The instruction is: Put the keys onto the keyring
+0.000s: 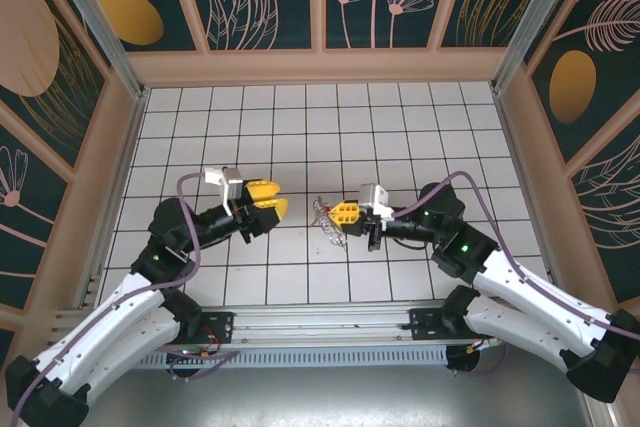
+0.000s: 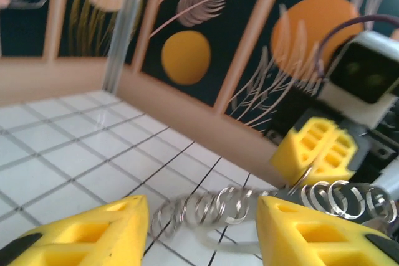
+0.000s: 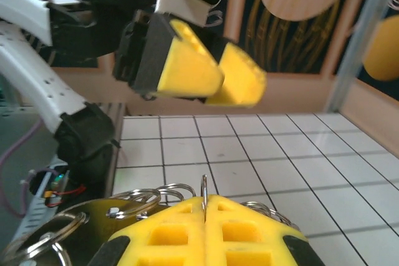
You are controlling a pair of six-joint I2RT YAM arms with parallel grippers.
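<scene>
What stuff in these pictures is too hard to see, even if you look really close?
- Top view: the keyring is too small to tell its metal pieces apart, and the right gripper covers part of it.
- Right wrist view: the right gripper, shut on the keyring, hides its lower part.
- Left wrist view: the keyring is blurred, and the open left gripper covers parts of it.

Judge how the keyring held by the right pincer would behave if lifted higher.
Probably floppy: the keyring is a string of linked thin rings trailing from the right pincer. Likely light, being thin wire. It may slip, since only one ring's edge is pinched.
</scene>
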